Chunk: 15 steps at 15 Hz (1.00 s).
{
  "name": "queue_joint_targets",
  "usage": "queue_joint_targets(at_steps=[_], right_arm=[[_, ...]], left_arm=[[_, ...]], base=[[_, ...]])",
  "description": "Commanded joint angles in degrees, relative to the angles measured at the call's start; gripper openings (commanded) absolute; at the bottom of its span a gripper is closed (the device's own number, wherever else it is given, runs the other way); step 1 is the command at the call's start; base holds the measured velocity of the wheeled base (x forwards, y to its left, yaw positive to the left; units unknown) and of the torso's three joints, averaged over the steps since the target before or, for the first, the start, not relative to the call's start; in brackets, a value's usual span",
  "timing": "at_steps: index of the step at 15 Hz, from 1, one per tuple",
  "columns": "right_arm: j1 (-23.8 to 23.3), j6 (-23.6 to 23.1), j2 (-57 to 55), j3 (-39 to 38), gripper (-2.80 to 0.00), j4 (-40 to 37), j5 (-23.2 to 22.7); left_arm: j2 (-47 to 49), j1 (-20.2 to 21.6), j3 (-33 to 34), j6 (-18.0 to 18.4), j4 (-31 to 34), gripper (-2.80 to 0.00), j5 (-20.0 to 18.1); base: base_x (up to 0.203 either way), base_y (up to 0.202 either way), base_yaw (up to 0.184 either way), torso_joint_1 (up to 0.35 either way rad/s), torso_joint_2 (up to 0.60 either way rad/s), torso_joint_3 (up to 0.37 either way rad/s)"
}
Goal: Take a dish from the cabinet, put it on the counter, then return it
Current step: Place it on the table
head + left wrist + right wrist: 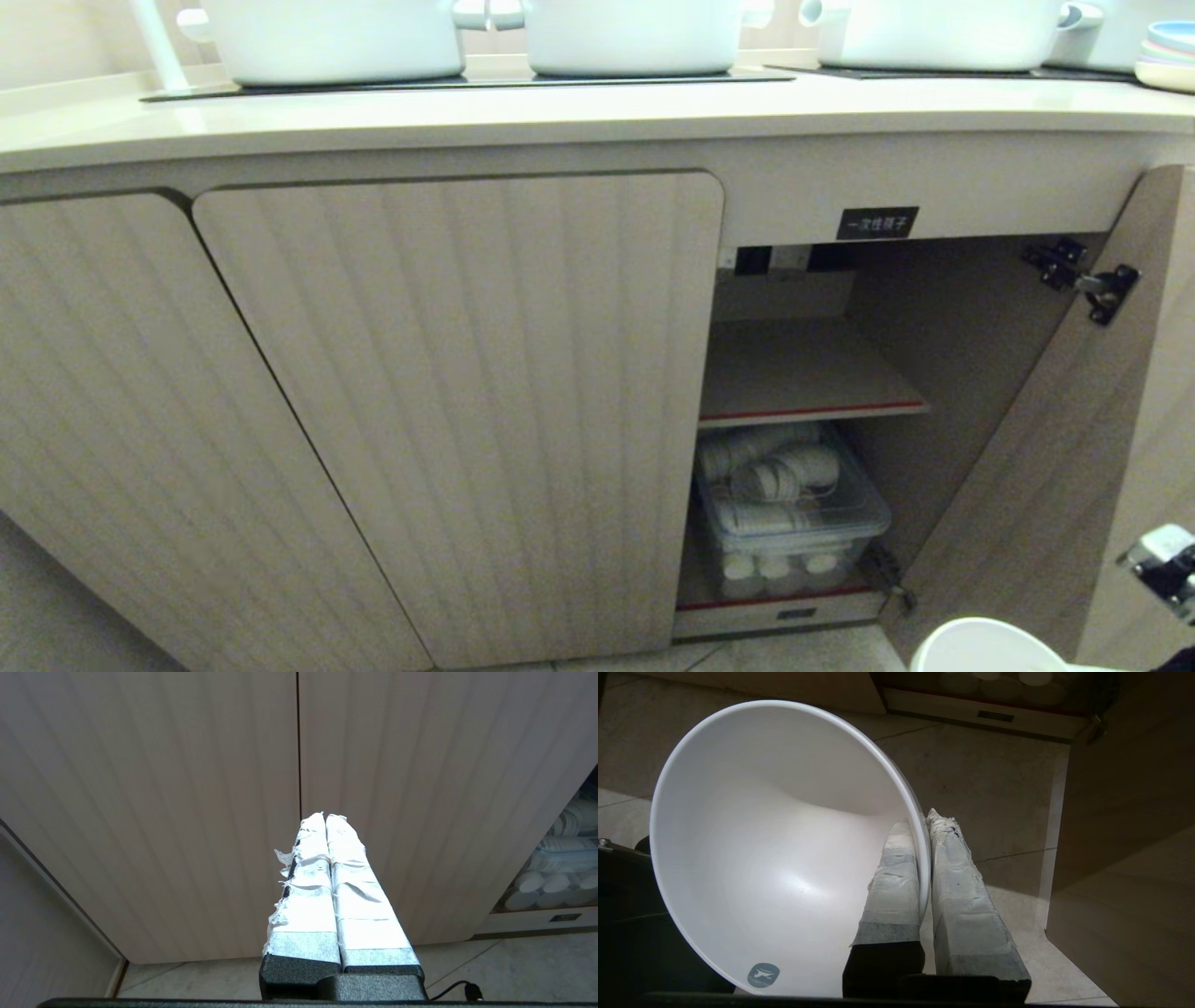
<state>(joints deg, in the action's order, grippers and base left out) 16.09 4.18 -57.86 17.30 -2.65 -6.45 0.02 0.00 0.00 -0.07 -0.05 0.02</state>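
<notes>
The dish (pixel 775 849) is a deep white bowl, and my right gripper (pixel 922 821) is shut on its rim, one taped finger inside the wall and one outside. It hangs low above the tiled floor, in front of the open cabinet; only its rim (pixel 980 646) shows at the bottom right of the head view. The cabinet (pixel 803 373) stands open under its black label (pixel 877 223), with its door (pixel 1046 448) swung out to the right. The counter (pixel 560 117) runs across above. My left gripper (pixel 325 816) is shut and empty, facing closed fluted doors.
A clear plastic bin (pixel 794 513) of white cups fills the cabinet's lower shelf; the red-edged upper shelf (pixel 812 411) is bare. Big white pots (pixel 336 37) stand on the cooktop, and stacked plates (pixel 1167 56) sit at the far right. Closed fluted doors (pixel 457 401) lie to the left.
</notes>
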Motion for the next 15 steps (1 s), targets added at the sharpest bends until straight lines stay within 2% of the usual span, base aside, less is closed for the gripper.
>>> queue_joint_targets(at_steps=[1, 13, 15], right_arm=[[0.09, 0.04, -0.5, -0.16, -2.8, -0.08, -0.06], [0.08, 0.32, -1.73, -0.34, -2.8, 0.36, -0.06], [0.08, 0.3, -1.73, -0.25, -2.8, 0.36, -0.06]], left_arm=[[-0.02, 0.0, 0.0, -0.01, -0.04, -2.8, -0.02], [-0.02, 0.0, 0.0, -0.01, -0.04, -2.8, -0.02], [-0.02, 0.0, 0.0, -0.01, -0.04, -2.8, -0.02]], base=[[0.0, 0.0, 0.0, 0.0, 0.0, 0.0], [0.0, 0.0, 0.0, 0.0, 0.0, 0.0], [0.0, 0.0, 0.0, 0.054, -0.25, -0.205]])
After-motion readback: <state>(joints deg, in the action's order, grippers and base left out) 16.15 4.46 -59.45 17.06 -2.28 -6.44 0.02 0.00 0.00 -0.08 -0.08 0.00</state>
